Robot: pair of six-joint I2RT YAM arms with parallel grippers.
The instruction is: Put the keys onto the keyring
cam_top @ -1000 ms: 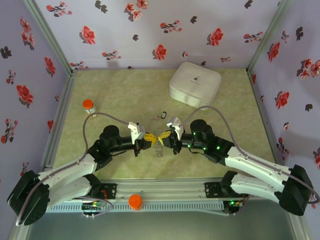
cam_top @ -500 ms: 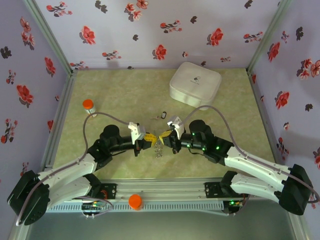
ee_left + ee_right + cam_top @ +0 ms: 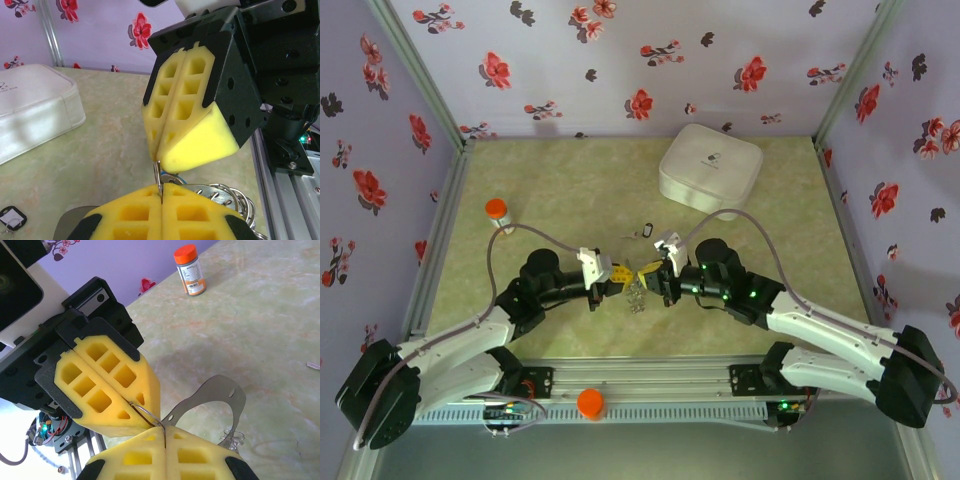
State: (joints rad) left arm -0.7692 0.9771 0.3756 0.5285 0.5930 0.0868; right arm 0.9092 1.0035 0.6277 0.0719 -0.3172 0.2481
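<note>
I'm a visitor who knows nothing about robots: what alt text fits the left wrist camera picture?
The left gripper, at the bottom edge, and the right gripper, above it, meet tip to tip, both with yellow foam pads shut on the thin wire of a metal keyring. A white box sits at left on the green table.

Shiny metal keyring (image 3: 227,192), matt porous foam pads (image 3: 195,135), smooth box (image 3: 35,115).

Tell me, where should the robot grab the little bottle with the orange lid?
Grip the bottle by its labelled body, just below the orange lid, coming down from above. It stands upright and is narrow and round, so a pinch across opposite sides should probably hold it.
</note>
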